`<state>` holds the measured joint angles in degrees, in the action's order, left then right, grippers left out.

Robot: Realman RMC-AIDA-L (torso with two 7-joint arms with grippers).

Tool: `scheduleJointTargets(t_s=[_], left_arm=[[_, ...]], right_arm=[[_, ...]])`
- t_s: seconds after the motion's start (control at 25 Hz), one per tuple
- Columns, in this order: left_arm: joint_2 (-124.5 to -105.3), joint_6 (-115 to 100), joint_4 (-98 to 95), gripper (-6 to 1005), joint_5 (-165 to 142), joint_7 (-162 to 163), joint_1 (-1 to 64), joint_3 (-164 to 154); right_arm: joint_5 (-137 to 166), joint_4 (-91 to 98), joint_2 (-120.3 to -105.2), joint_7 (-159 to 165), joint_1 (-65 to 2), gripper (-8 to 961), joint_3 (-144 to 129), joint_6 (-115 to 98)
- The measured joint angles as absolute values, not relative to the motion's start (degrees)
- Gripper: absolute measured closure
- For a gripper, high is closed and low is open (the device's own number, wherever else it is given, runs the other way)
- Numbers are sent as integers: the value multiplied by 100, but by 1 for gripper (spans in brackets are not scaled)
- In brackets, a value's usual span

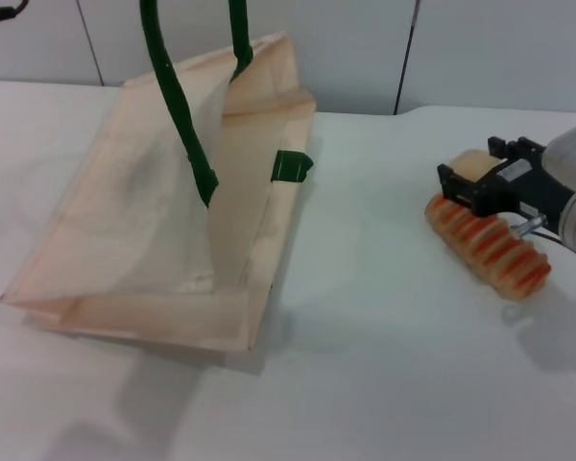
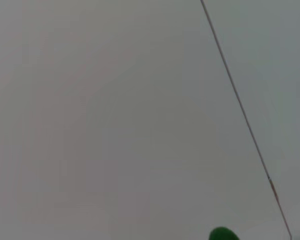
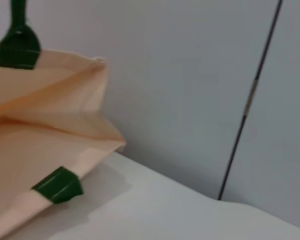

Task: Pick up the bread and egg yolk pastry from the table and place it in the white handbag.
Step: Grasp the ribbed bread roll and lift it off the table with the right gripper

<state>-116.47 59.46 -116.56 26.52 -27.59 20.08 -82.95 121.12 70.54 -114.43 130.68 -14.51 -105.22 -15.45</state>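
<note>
White handbag (image 1: pixel 154 221) propped open well left of the right gripper (image 1: pixel 472 182), green handles (image 1: pixel 178 106) up. Egg yolk pastry (image 1: pixel 473 165) sits below and behind its parted fingers; bread (image 1: pixel 490 247) lies just beneath.

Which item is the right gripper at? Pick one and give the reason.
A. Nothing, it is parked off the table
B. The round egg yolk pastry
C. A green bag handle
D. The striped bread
B: in the head view the right gripper has its dark fingers above and in front of the pale egg yolk pastry, just behind the bread, well right of the white handbag.
</note>
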Motion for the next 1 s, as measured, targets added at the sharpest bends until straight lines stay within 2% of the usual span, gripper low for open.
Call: scheduleJointTargets(t_s=[0.2, 0.4, 0.6, 1.0], left_arm=[[-11645, 5953, -11654, 878, 2615, -2759, 1989, -8285], [-11645, 5953, -11648, 878, 2574, -2760, 1997, -8286], [-11645, 5953, -11645, 878, 2569, -2760, 2015, -8292], [-11645, 5994, -11645, 877, 2417, -2760, 2023, -8312]], right_arm=[[12256, 7258, -11461, 12967, -1413, 202, -10182, -2331], [12953, 7266, -11585, 13000, -1574, 193, -9358, -3475], [13126, 7245, -11586, 13005, -1729, 122, -9007, -4114], [13414, 7196, -11584, 13062, -2054, 82, -8775, -5002]])
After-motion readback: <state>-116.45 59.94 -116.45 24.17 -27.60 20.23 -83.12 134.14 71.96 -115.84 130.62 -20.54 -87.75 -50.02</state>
